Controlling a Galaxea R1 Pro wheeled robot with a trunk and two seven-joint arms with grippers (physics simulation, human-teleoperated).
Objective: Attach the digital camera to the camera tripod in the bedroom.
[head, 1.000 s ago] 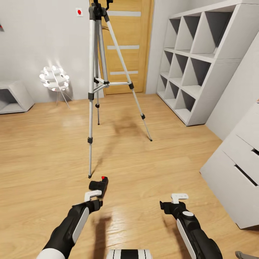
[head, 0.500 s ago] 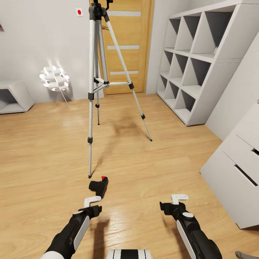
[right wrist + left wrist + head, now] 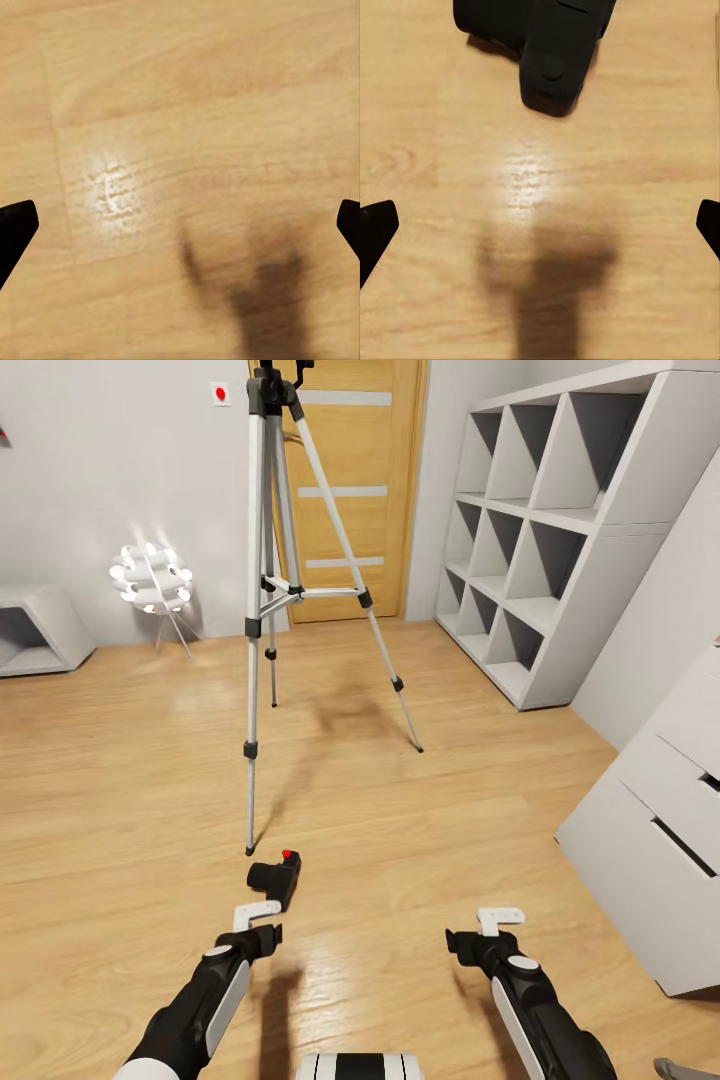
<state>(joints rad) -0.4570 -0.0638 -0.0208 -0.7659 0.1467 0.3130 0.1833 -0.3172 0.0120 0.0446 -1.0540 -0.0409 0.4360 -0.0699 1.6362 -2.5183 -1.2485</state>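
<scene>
From my head, my left gripper [image 3: 258, 920] has pulled back; the digital camera [image 3: 276, 878] lies on the floor just ahead, not grasped, near the camera tripod [image 3: 270, 570]. The cube shelf [image 3: 545, 510] looks empty.

Both wrist views show fingers wide apart, holding nothing.

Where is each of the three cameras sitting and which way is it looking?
Head view: on the robot's head, facing forward and down at the camera tripod, digital camera, left gripper, right gripper.
Left wrist view: near that gripper, facing down at the floor and camera; dark fingertips at the edges.
Right wrist view: facing the floor; fingertips at the edges.
Shared: head and left wrist views both show the camera.
</scene>
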